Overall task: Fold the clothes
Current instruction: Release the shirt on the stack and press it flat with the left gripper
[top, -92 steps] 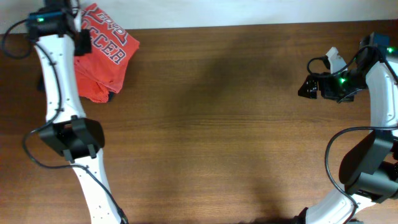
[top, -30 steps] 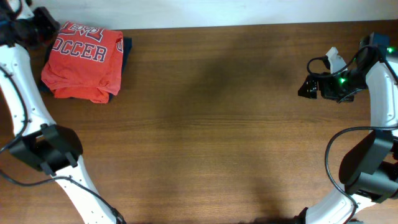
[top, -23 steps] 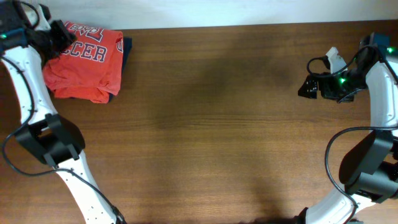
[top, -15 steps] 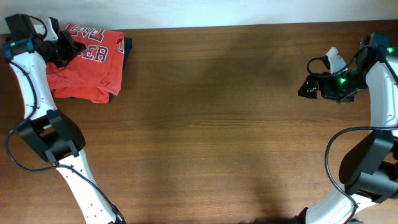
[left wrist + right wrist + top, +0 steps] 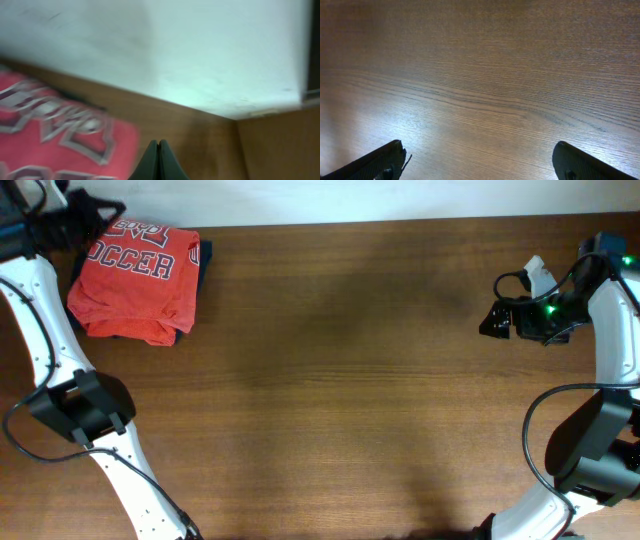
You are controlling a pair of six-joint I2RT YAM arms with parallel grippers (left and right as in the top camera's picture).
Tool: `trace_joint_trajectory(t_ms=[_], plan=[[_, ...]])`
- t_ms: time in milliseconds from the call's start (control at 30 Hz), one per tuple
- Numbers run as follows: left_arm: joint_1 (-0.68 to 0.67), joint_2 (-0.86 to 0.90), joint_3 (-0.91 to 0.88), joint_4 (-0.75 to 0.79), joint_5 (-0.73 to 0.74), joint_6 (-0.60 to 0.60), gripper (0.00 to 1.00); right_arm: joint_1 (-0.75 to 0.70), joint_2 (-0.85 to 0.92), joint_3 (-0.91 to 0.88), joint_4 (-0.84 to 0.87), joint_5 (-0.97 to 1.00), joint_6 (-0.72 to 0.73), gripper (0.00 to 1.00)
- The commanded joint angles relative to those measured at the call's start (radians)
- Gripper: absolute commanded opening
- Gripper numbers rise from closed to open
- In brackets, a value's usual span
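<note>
The clothes, a coral-red shirt [image 5: 130, 280] with white lettering, lie folded in a compact pile at the table's far left corner. My left gripper [image 5: 112, 210] hovers just beyond the pile's far left edge, its fingers pressed together with nothing between them. In the left wrist view the shut fingertips [image 5: 159, 150] sit beside the shirt's printed edge [image 5: 55, 135], over bare wood. My right gripper [image 5: 495, 320] rests far off at the right side, jaws wide apart. Its wrist view shows both fingers [image 5: 385, 160] with only wood grain between them.
A dark blue layer [image 5: 203, 265] peeks out along the pile's right side. The table's far edge [image 5: 400, 222] meets a white wall right behind the pile. Brown tabletop [image 5: 350, 380] stretches between the two arms.
The left gripper came in over the shirt's far left corner, ruffled it, then drew back toward the wall. The shirt lies flat again. The right arm has not moved.
</note>
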Motion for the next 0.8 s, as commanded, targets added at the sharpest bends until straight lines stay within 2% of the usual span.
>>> trace_joint_trajectory(t_ms=[0,100,267,367,500,567,600,767], plan=[[-0.045,-0.083,0.03,-0.005,0.011,-0.021,0.11,0.0,-0.004,0.012,0.0,0.009,-0.007,0.99],[-0.078,-0.082,0.029,-0.005,-0.024,-0.037,0.24,0.0,-0.004,0.012,0.0,0.009,-0.007,0.98],[-0.134,-0.082,0.026,-0.005,-0.093,-0.071,0.56,0.0,-0.004,0.012,0.0,0.009,-0.007,0.99],[-0.185,-0.082,0.026,-0.013,-0.179,-0.072,0.67,0.0,-0.004,0.012,0.0,0.009,-0.007,0.99],[-0.257,-0.082,0.026,-0.048,-0.36,-0.072,0.75,0.0,-0.004,0.012,0.0,0.009,-0.007,0.99],[-0.283,-0.082,0.026,-0.058,-0.43,-0.072,0.94,0.0,-0.004,0.012,0.0,0.009,-0.006,0.99],[-0.293,-0.082,0.026,-0.062,-0.455,-0.072,0.99,0.0,-0.004,0.012,0.0,0.009,-0.007,0.99],[-0.326,-0.082,0.026,-0.08,-0.51,-0.072,0.99,0.0,-0.004,0.012,0.0,0.009,-0.007,0.99]])
